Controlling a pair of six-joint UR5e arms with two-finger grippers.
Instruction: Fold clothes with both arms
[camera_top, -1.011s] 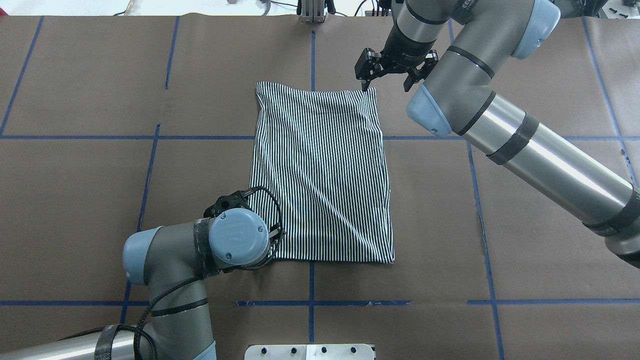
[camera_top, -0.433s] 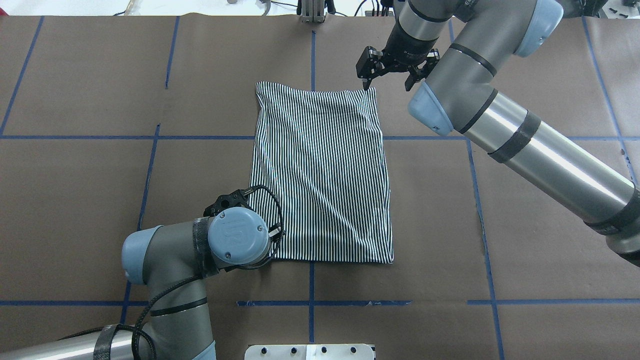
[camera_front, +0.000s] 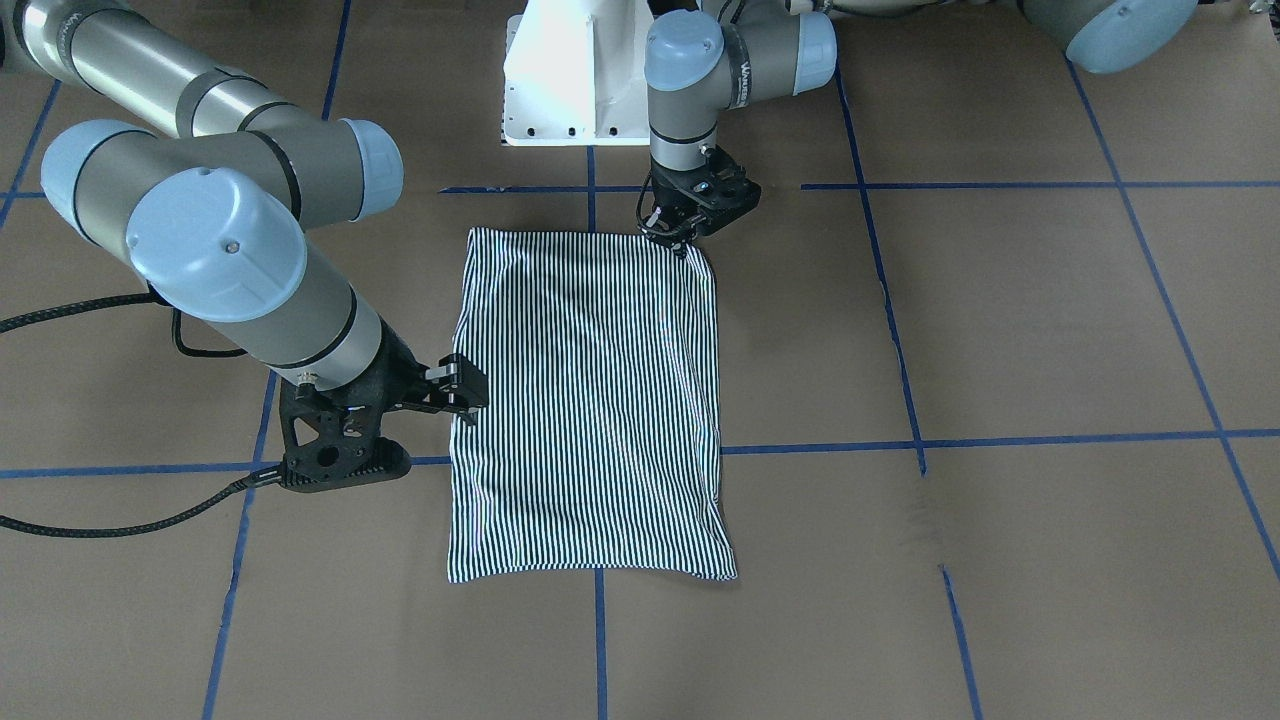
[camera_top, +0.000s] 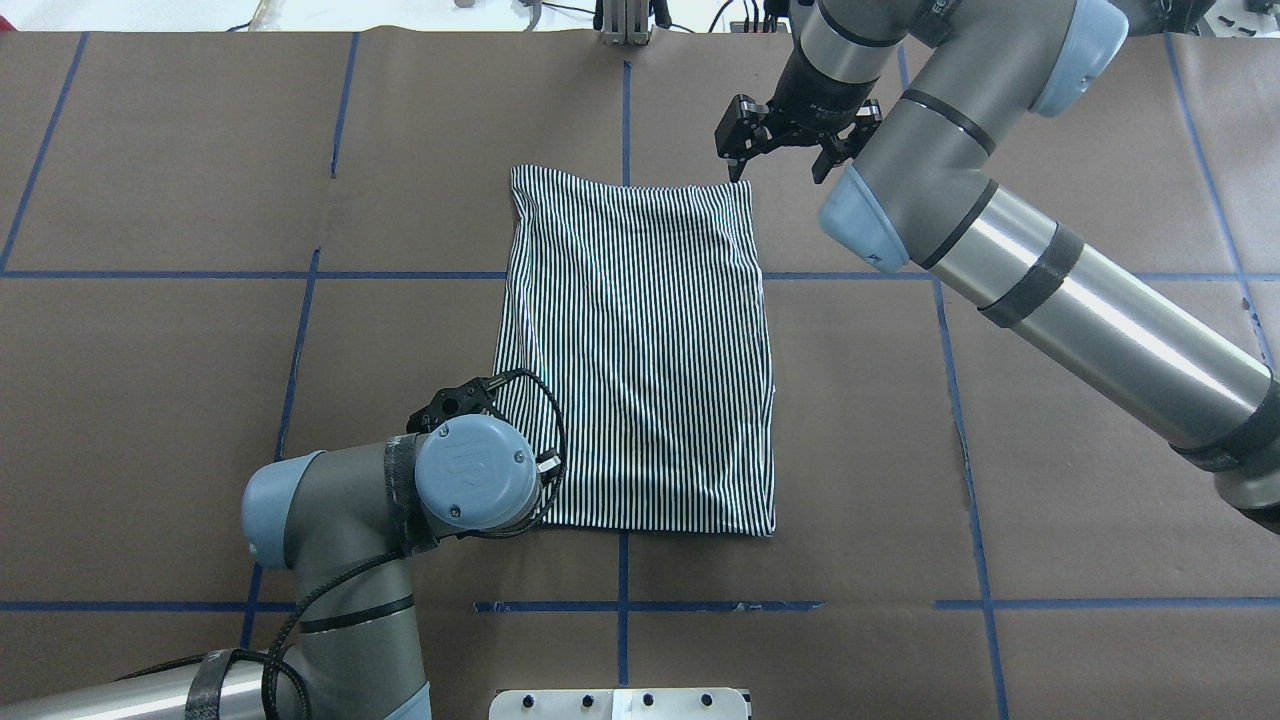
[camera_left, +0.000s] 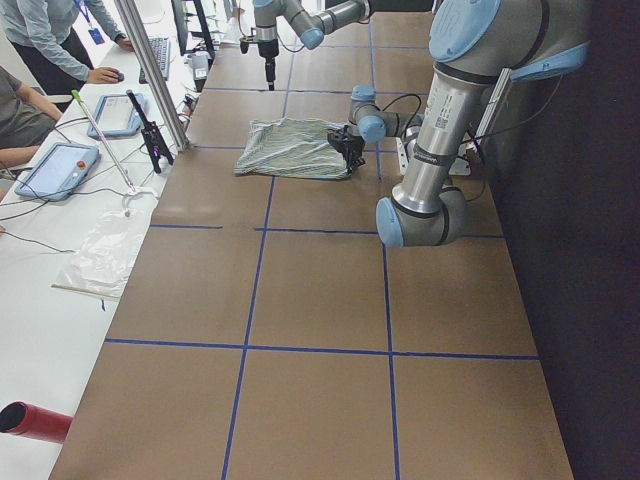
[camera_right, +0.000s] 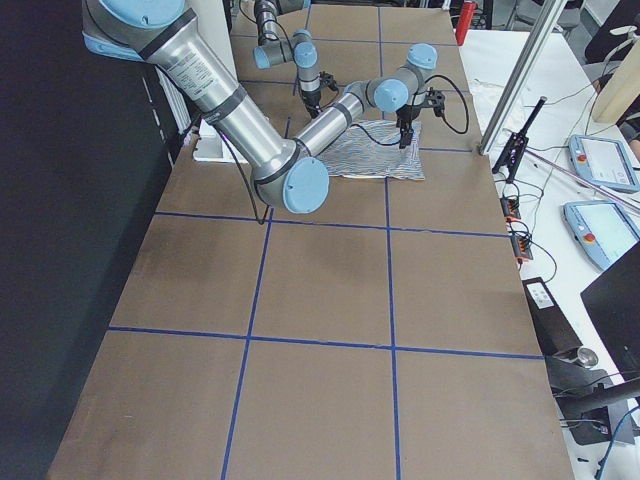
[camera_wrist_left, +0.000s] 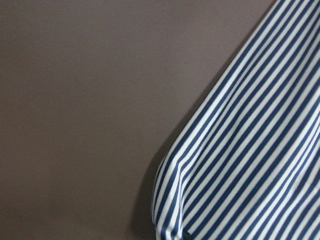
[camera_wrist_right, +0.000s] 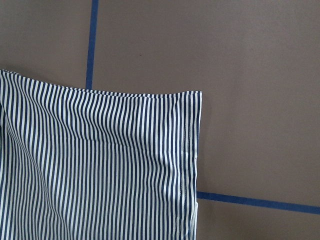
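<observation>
The shirt (camera_top: 640, 350) lies as a flat folded rectangle on the brown table (camera_top: 1080, 520), running corner to corner between the two sets of jaws. The left gripper (camera_front: 684, 240) has its jaws pinched narrow on the near corner, and in the wrist view the cloth rises in a fold toward them. The white base (camera_front: 570, 90) stands close behind those jaws, with bare table outward of them.

The right gripper (camera_top: 778, 170) hangs over the far corner with its jaws wide. One finger (camera_top: 737, 172) is over the hem, well clear of it. The other finger is past the edge, over bare table. Open table lies ahead of these jaws and outward of them.

From overhead, the wrist cap (camera_top: 470, 485) and a looped cable (camera_top: 553, 440) hide the left jaws. I cannot make out which end of the shirt is which.
</observation>
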